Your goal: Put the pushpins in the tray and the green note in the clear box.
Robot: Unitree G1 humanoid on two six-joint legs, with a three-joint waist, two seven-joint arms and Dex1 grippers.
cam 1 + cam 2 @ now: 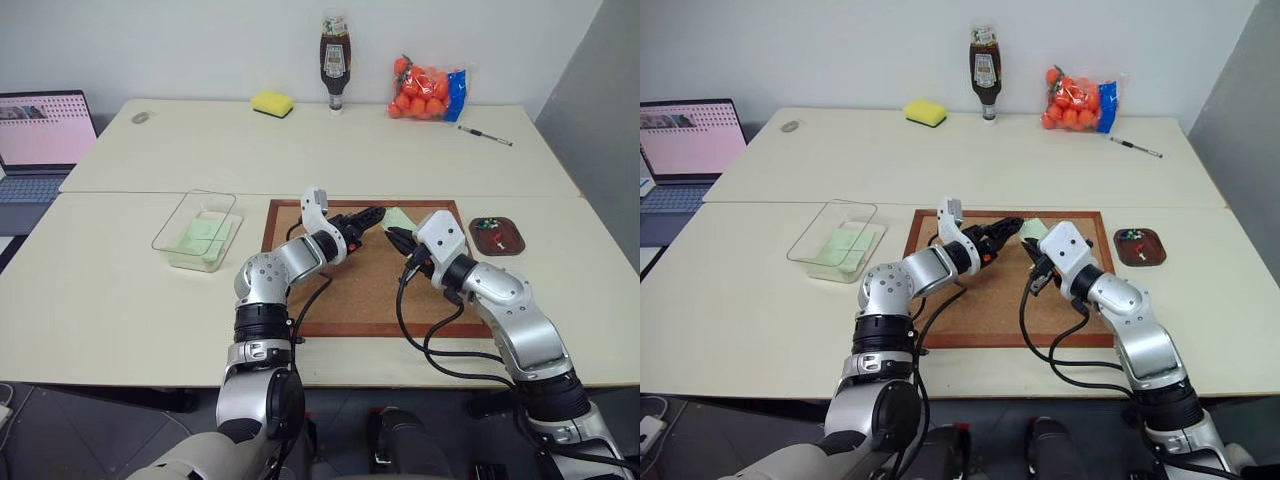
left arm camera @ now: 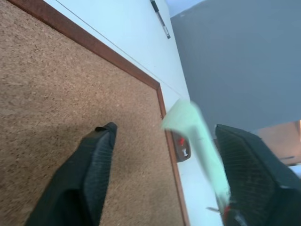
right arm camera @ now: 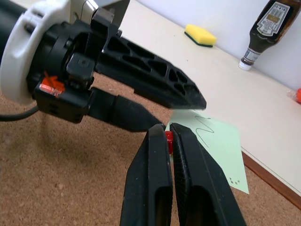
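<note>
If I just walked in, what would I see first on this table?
Probably the two grippers meeting over the cork board in the middle of the table: the right gripper is shut on a red pushpin, and the left gripper is open beside a green note. Next, the bright bag of oranges at the table's far edge.

A big cork board (image 1: 340, 285) with a wood frame lies on the pale worktop (image 1: 120, 290). Along the far edge of the table are a yellow sponge (image 1: 272, 103), a brown sauce bottle (image 1: 335, 62), a bag of oranges (image 1: 428, 90) and a pen (image 1: 486, 135). An open laptop (image 1: 42, 140) sits at the left edge.
</note>
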